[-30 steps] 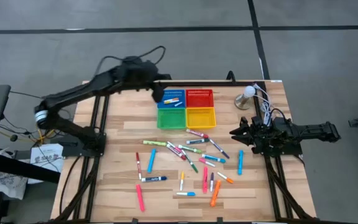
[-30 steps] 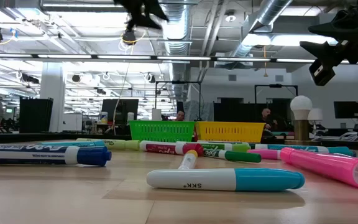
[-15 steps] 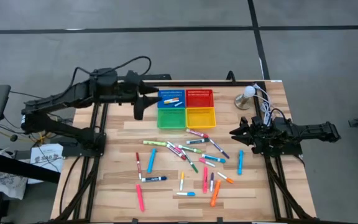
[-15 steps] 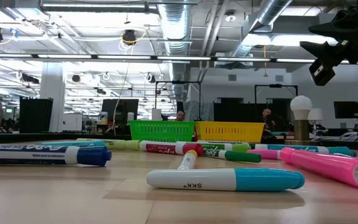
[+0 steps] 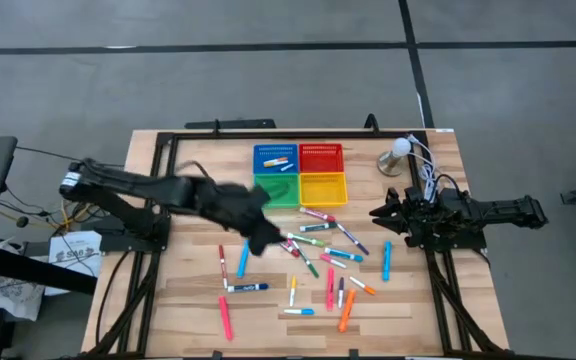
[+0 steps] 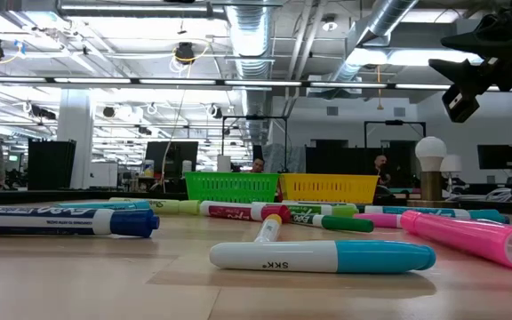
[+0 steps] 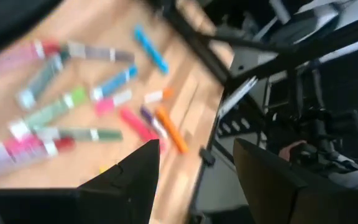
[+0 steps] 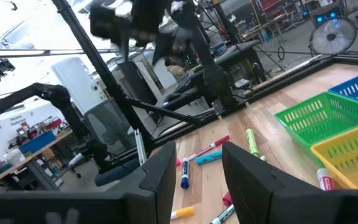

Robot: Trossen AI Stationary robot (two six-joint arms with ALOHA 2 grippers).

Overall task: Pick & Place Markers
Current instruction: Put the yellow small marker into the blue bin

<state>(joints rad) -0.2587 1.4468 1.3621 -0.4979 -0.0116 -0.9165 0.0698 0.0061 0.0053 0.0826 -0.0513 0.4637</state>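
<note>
Many coloured markers [image 5: 313,250] lie scattered flat on the wooden table's middle, and they also show in the left wrist view [image 7: 73,106] and along the low view [image 6: 323,257]. A few more markers [image 5: 278,160] lie in the blue basket [image 5: 258,150]. My left gripper [image 5: 260,238] hovers over the left part of the scatter, open [image 7: 194,180] and touching nothing. My right gripper [image 5: 380,212] waits open [image 8: 194,180] above the table's right side, clear of the markers.
Four mesh baskets sit in a square at the table's far middle: blue, red [image 5: 320,148], green [image 5: 260,192] and yellow [image 5: 323,200]. A white bulb on a stand [image 5: 398,152] with cables is at the far right corner. Bare wood lies to the left [image 5: 183,290].
My left arm has swung away from above the blue basket, first toward the table's left, then quickly toward the near side and down over the scattered markers. The markers and the right arm have stayed where they were.
</note>
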